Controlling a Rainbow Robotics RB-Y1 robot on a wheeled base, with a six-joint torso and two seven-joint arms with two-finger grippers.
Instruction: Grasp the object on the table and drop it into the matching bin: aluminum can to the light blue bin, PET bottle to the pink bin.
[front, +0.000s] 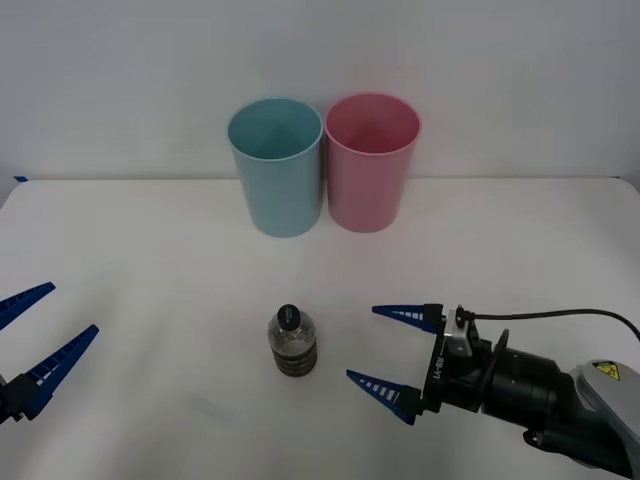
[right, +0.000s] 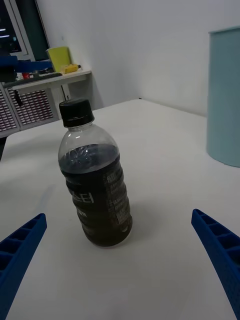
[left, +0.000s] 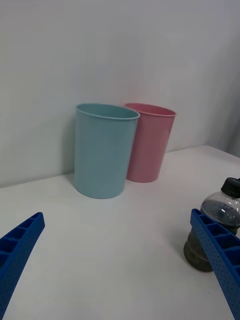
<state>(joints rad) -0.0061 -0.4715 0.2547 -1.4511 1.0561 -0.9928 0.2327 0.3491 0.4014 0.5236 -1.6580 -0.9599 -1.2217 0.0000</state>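
PET bottle (front: 293, 343) stands upright on the table (front: 150, 260), roughly mid-table, black cap up, dark ribbed lower half. Nothing touches it.

My right gripper (front: 390, 350) sits low over the table on the bottle's right side, near it but apart, fingers spread wide and pointing toward it. In the right wrist view the bottle (right: 95, 182) stands between the lines of my two blue fingers (right: 220, 250), ahead of their tips; no contact. The label on the bottle carries print I cannot read.

My left gripper (front: 30, 335) is at the left edge of the table, well apart from the bottle, also wide open and holding nothing. From its wrist camera the bottle (left: 212, 227) is partly hidden behind one finger (left: 220, 255).

Light blue bin (front: 275, 165) and pink bin (front: 371, 160) stand upright at the far side of the table, side by side, blue on the left; whether the rims touch I cannot tell. Both lie well beyond the bottle.
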